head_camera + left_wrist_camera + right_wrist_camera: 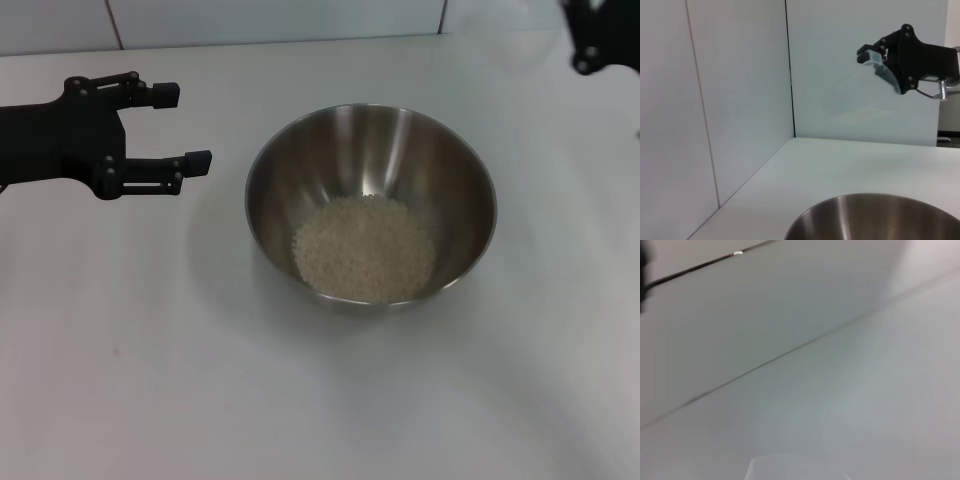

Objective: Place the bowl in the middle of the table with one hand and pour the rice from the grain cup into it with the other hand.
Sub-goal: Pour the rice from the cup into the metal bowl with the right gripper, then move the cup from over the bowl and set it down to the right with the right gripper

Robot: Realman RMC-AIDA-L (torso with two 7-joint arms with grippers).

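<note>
Steel, plastic and a smooth white top.
You have a bowl [371, 205] of polished stainless steel, its inside glossy and streaked with reflections. The rice [364, 248] in it looks matt, grainy and off-white. Your table [150, 350] is smooth white with a faint sheen, and the wall panels [740, 100] behind look just as smooth and matt. The left gripper [185, 128] is matt black with visible screws. The right gripper [875, 62] holds a cup [885, 72] of thin clear plastic.
</note>
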